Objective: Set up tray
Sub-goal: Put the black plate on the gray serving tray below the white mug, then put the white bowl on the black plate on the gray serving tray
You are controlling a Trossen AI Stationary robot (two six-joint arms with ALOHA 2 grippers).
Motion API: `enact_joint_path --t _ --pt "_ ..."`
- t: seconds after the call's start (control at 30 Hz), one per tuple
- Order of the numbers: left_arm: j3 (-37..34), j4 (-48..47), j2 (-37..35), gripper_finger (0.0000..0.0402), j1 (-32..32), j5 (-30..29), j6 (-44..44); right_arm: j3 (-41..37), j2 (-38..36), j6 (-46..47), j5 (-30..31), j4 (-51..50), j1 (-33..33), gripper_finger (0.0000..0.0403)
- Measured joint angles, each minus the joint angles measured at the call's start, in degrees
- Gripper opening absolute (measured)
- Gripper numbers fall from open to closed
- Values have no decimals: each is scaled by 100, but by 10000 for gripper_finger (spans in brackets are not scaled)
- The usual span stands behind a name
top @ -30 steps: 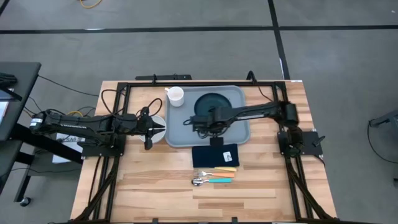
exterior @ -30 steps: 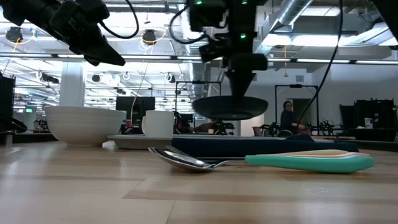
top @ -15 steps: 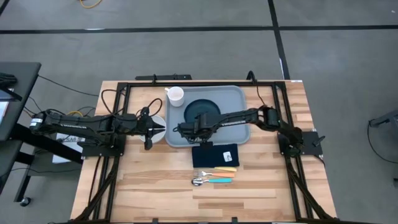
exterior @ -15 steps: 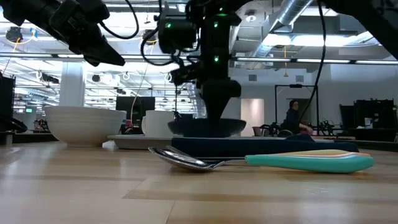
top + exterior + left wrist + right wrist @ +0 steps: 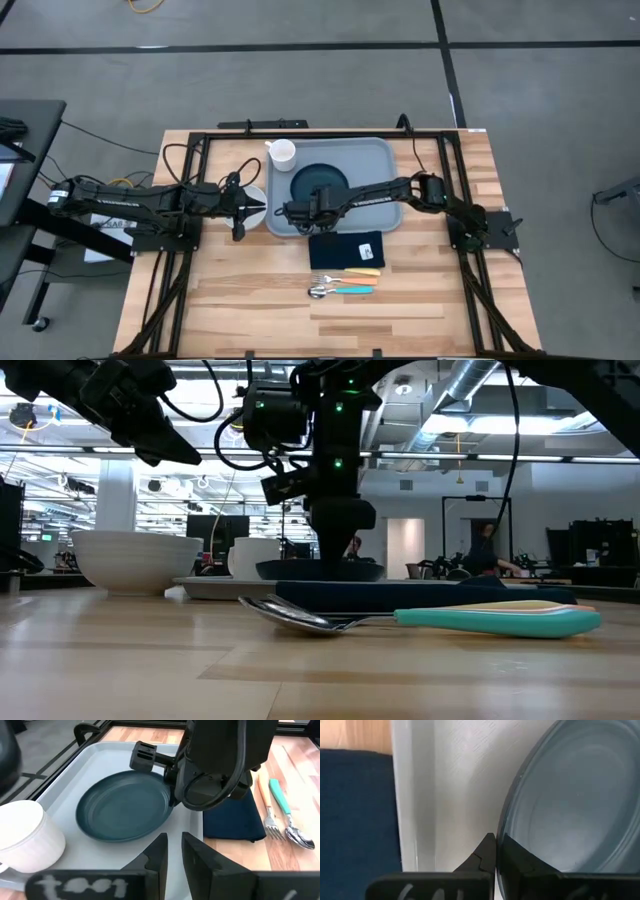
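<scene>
The grey-blue tray (image 5: 385,160) lies at the table's far middle. The round dark teal plate (image 5: 318,183) sits level and low in the tray's left half; whether it touches the tray floor, I cannot tell. My right gripper (image 5: 303,209) is shut on the plate's near rim. My left gripper (image 5: 247,208) hangs slightly open above a white bowl (image 5: 257,193) just left of the tray, touching nothing. A white cup (image 5: 283,153) stands in the tray's far left corner. My right gripper pinches the plate's rim (image 5: 503,831) on its near-left side between the two fingers, one fingertip (image 5: 486,851) outside the rim and one inside the dish. The fingers come from above, pointing down. The plate stays level in the hold, low over the tray (image 5: 445,785).
A dark navy napkin (image 5: 347,249) lies just near of the tray. A fork, a knife and a teal-handled spoon (image 5: 345,283) lie nearer still. A black frame runs round the table top. Bare wood shows along the near edge and right of the tray.
My right gripper has carried the plate from the middle of the tray toward the table's left and near edges and lowered it. The plate hung clear above the tray before; now it sits down at tray level. The gripper has stayed shut on the rim.
</scene>
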Motion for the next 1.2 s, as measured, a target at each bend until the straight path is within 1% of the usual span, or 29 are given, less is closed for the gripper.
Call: enact_joint_path --t 0.17,0.27,0.53,0.9,1.2 --pt "0 1 1 45 0 -2 0 0 0 -2 0 17 -2 0" --pt "0 1 0 45 0 -2 0 0 0 -2 2 17 -2 7" --pt "0 -1 0 45 -1 -2 -2 0 0 0 21 50 -2 56" --pt "0 -3 0 45 -1 -2 2 31 -43 -90 22 -72 0 101" --pt "0 -34 0 45 1 -3 90 1237 -68 46 24 -1093 72 116"
